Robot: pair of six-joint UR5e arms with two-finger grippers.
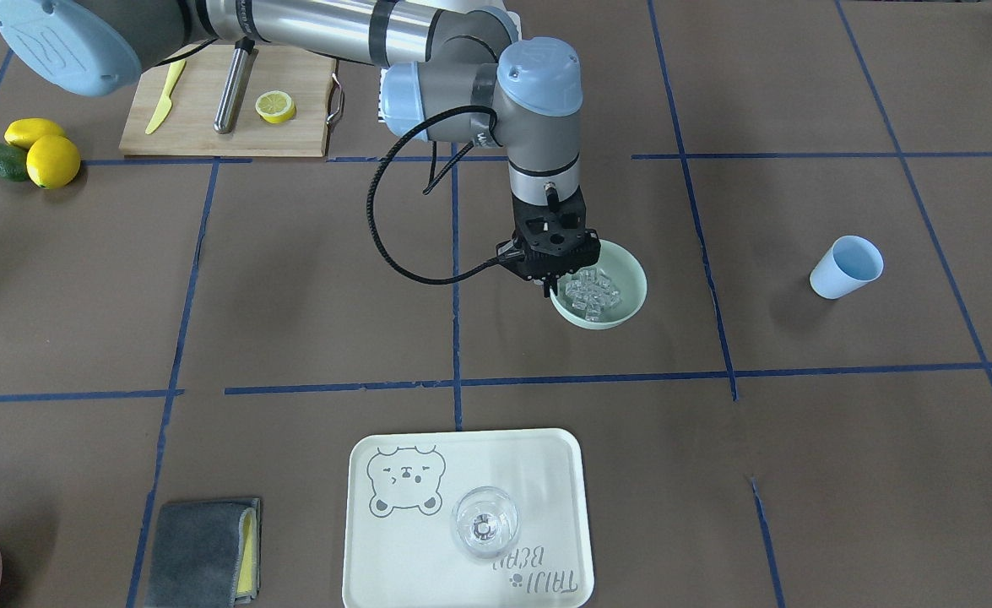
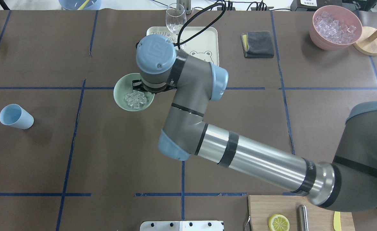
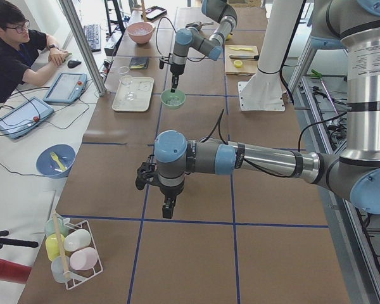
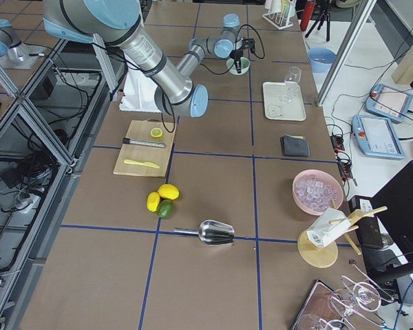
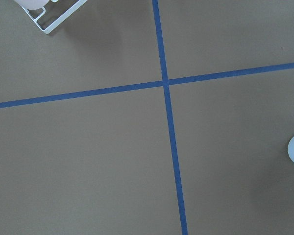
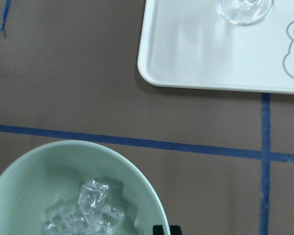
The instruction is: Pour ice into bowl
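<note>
The pale mint-green bowl [image 1: 624, 291] is held by my right gripper above the brown table near the middle, with a small heap of clear ice [image 1: 593, 294] cubes inside. It also shows in the overhead view [image 2: 120, 96] and in the right wrist view [image 6: 34, 186], where the ice [image 6: 90, 210] lies at the bottom. My right gripper [image 1: 544, 290] points straight down at the bowl's rim, fingers close together on it; its fingertips [image 6: 161, 230] just show beside the rim. My left gripper [image 3: 168, 210] hangs over bare table far from the bowl; I cannot tell if it is open.
A pale blue cup [image 1: 846, 266] stands upright well away from the bowl. A white tray [image 1: 394, 557] holds a clear glass [image 1: 485, 522]. A grey cloth [image 1: 204, 553], a cutting board [image 1: 200, 127], lemons [image 1: 50, 159] and the pink ice container [image 2: 334, 27] sit around the edges.
</note>
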